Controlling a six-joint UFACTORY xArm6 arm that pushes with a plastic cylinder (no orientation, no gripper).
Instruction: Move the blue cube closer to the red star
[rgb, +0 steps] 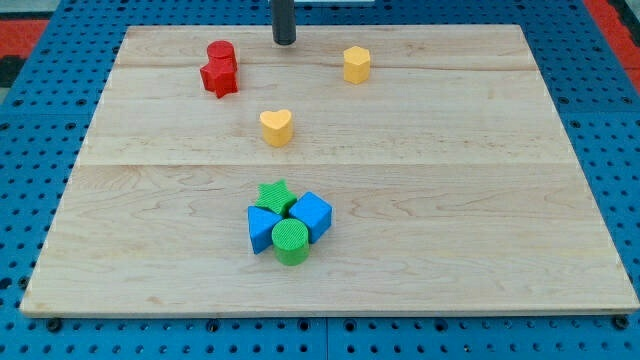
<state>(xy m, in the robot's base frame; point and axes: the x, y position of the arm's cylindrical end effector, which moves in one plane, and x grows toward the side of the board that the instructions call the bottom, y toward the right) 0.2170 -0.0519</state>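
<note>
Your tip, a bare rod with no claw to spread or pinch, sits at the counter's top edge; the blue cube lies well below it, the red star near its left; two blue, green, red, yellow blocks each; the cube looks tilted, touching the green cylinder.

You see the blue cube tilted, in the cluster at the board's lower middle. The red star lies well apart, near the top-left edge.
</note>
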